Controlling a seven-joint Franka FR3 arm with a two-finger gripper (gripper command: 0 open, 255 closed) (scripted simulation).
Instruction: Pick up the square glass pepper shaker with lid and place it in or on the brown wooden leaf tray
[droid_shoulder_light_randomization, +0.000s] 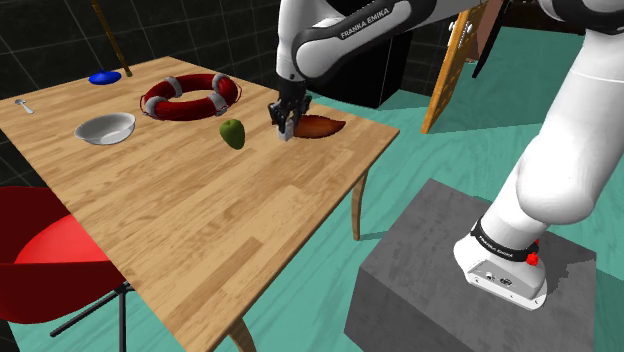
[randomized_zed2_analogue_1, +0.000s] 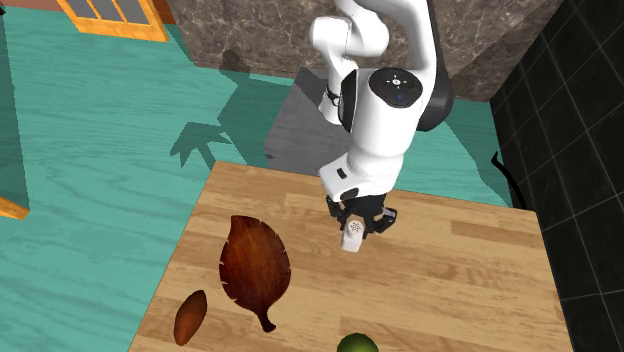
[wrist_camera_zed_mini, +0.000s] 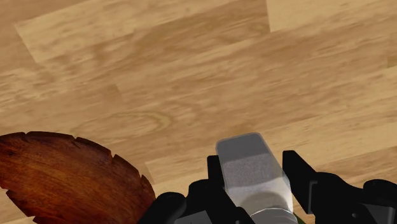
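Main worry imo: the pepper shaker (wrist_camera_zed_mini: 247, 156) looks slick and pokes out past the fingertips, so a fast swing could let it slip or twist. Letting go early would drop it on bare table (wrist_camera_zed_mini: 191, 63), short of the leaf tray (wrist_camera_zed_mini: 63, 181). The gripper (wrist_camera_zed_mini: 254, 181) is clamped on it, with the tray just off to one side.

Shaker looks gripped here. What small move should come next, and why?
Probably a short sideways carry toward the leaf tray. The gripper clasps the shaker, but in the wrist view bare tabletop lies beyond it and the tray sits off to one side, so releasing now would likely miss.
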